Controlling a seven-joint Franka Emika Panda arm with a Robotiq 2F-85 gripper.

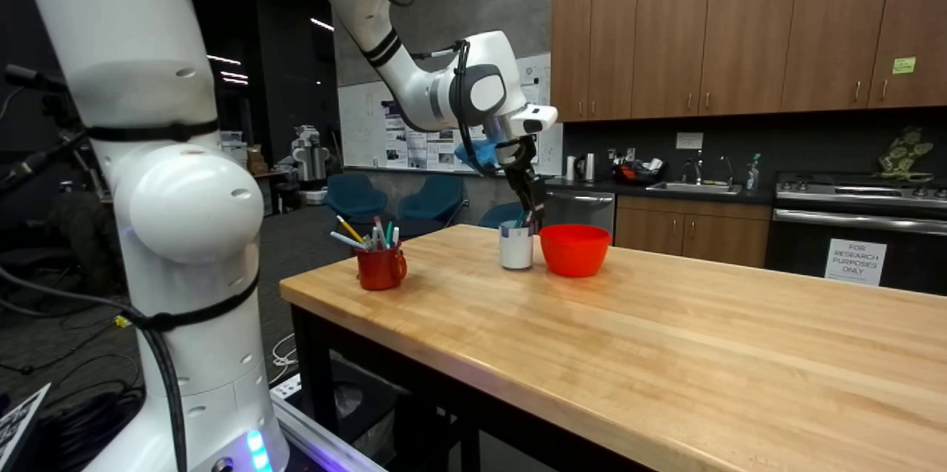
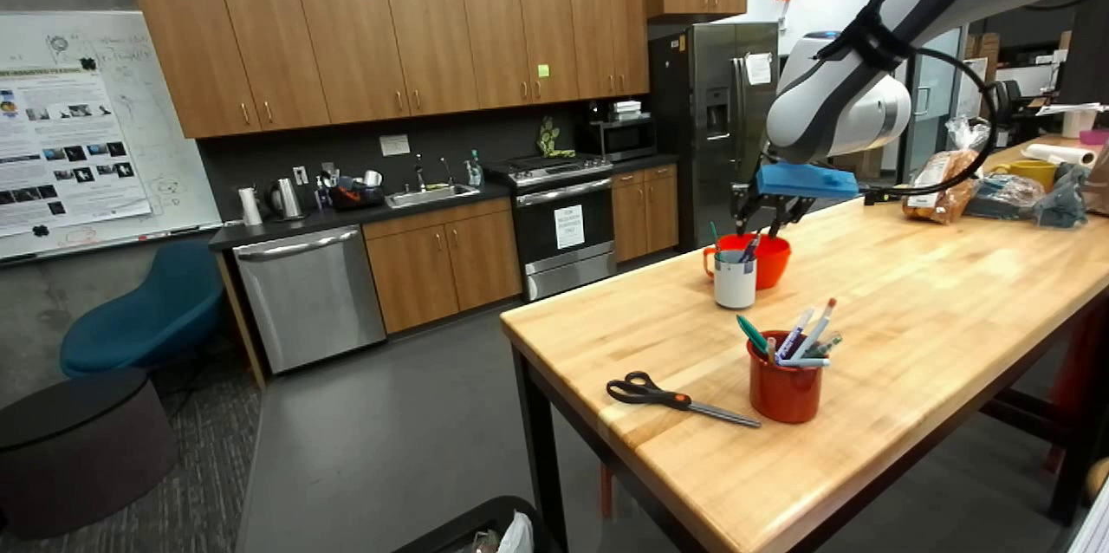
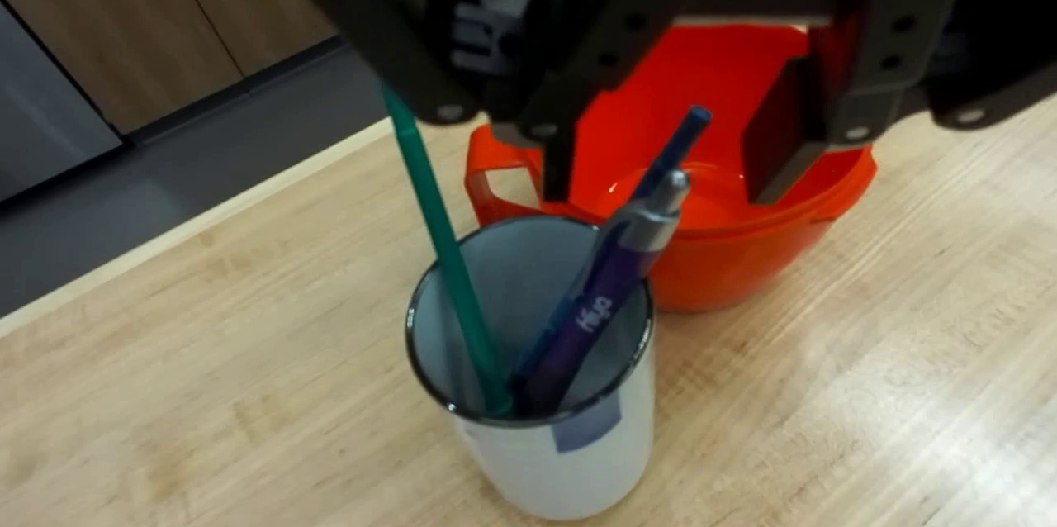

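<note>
My gripper [image 3: 667, 168] is open with nothing between its jaws. The wrist view shows it over the orange-red bowl [image 3: 702, 279], just behind the pen tops. The bowl has a looped handle and stands upright. A white cup [image 3: 570, 461] with a dark rim stands in front of the bowl. It holds a green pen or stick [image 3: 442, 238], a purple pen [image 3: 599, 296] with a silver tip, and a blue pen [image 3: 681, 139]. The cup [image 1: 516, 250] and bowl [image 1: 575, 254] stand side by side in an exterior view, with the gripper [image 1: 534, 219] low behind the cup.
A red mug [image 2: 784, 388] full of pens and black-handled scissors [image 2: 680, 401] lie near the end of the wooden table [image 2: 936, 310]. Bagged bread [image 2: 940, 180] and other bags are farther along it. A blue piece [image 2: 806, 180] is on the gripper's wrist.
</note>
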